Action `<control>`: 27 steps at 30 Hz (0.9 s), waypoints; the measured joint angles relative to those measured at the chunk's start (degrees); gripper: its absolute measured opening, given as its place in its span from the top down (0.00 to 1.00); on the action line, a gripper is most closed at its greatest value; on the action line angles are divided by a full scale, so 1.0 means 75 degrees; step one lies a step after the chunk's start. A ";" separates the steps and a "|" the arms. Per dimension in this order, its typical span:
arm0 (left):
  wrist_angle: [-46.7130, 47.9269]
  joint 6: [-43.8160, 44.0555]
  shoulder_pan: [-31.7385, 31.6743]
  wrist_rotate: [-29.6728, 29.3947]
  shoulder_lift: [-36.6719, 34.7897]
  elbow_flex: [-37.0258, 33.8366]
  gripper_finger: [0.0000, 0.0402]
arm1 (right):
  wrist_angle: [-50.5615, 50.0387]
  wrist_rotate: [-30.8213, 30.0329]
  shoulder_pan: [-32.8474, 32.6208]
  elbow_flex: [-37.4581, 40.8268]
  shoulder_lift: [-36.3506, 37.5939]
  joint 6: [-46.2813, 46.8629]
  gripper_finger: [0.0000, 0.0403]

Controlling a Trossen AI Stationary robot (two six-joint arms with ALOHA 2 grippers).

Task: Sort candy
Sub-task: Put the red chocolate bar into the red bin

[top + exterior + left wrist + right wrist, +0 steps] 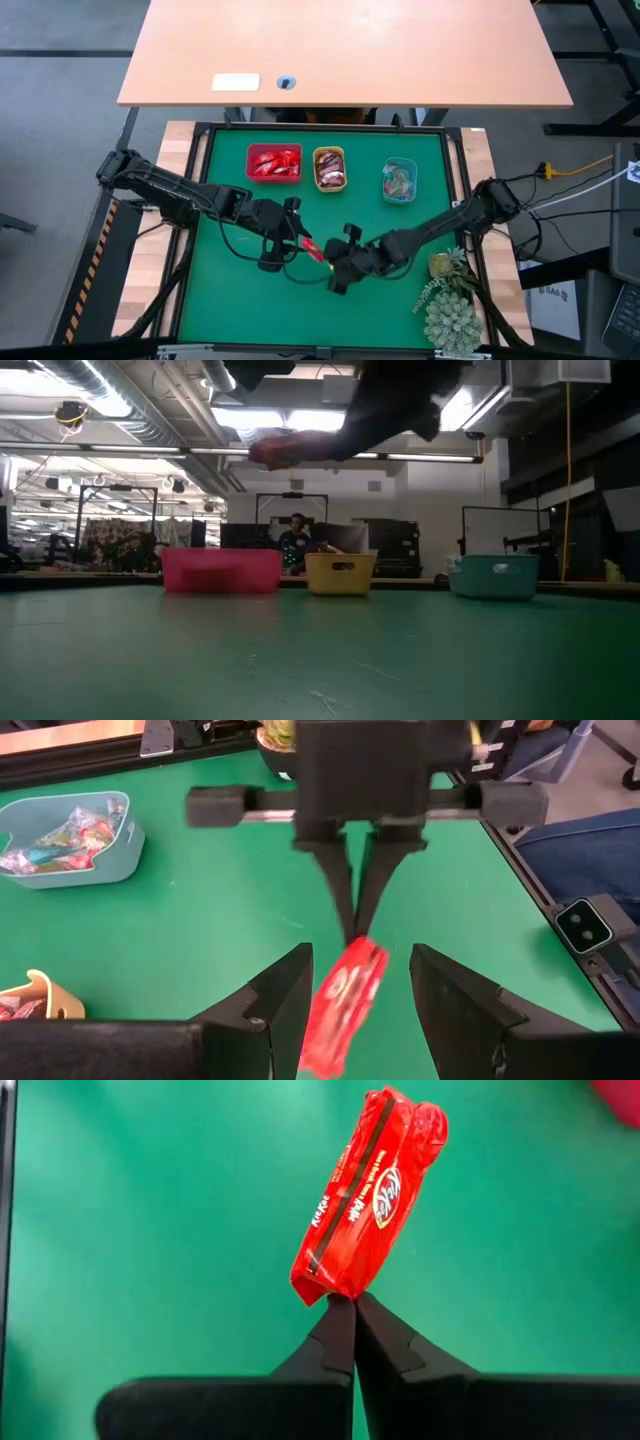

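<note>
A red-wrapped candy (368, 1190) hangs over the middle of the green mat (230, 300), with my right gripper (354, 1302) shut on it. In the high view the candy (312, 248) lies between the two arms. My left gripper (360, 995) stands open, one finger on each side of the candy's (342, 1005) free end; whether either finger touches it I cannot tell. The right gripper (356, 925) faces it from across the mat. More candy lies in the three trays at the far side. My right gripper pinches the red candy by the crimped end of its wrapper (334, 1288) between its two fingertips (347, 910). The fingers slant down from the table's right side and lie in line with the candy. The candy sticks out beyond the fingertips, lifted clear of the mat.
A red tray (273, 148), an orange tray (329, 150) and a teal tray (399, 162) stand in a row at the mat's far edge. A spiky green plant (450, 315) sits at the near right corner. A person (296, 540) shows in the room behind.
</note>
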State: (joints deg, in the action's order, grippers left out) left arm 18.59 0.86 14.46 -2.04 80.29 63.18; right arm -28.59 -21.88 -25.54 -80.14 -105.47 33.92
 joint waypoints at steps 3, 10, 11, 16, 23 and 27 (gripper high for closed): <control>0.0000 -0.0006 0.0000 -0.0002 0.0000 0.0000 0.59 | 0.0389 0.0184 0.0287 0.0000 0.0000 -0.0170 0.99; 0.0113 -0.0006 0.0000 0.0000 0.0000 0.0000 0.59 | 0.1831 0.0970 0.0752 -0.0003 0.0000 -0.0619 0.99; 0.0189 -0.0006 0.0000 0.0000 0.0000 0.0000 0.59 | 0.1975 0.1090 0.0801 -0.0003 0.0000 -0.0623 0.99; 0.0763 -0.0003 0.0013 0.0000 0.0000 0.0000 0.59 | 0.2150 0.1269 0.0931 -0.0003 0.0000 -0.0597 0.99; 0.1325 -0.0004 0.0266 0.0000 0.0000 0.0000 0.59 | 0.2257 0.1271 0.0911 -0.0003 0.0000 -0.0524 0.99; 0.1374 -0.0003 0.0357 -0.0041 0.0000 0.0000 0.59 | 0.2582 0.1314 0.0911 -0.0003 0.0000 -0.0508 0.99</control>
State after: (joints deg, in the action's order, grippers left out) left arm 28.90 0.84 17.14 -2.35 80.29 63.18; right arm -9.23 -12.03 -18.71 -80.16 -105.47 30.11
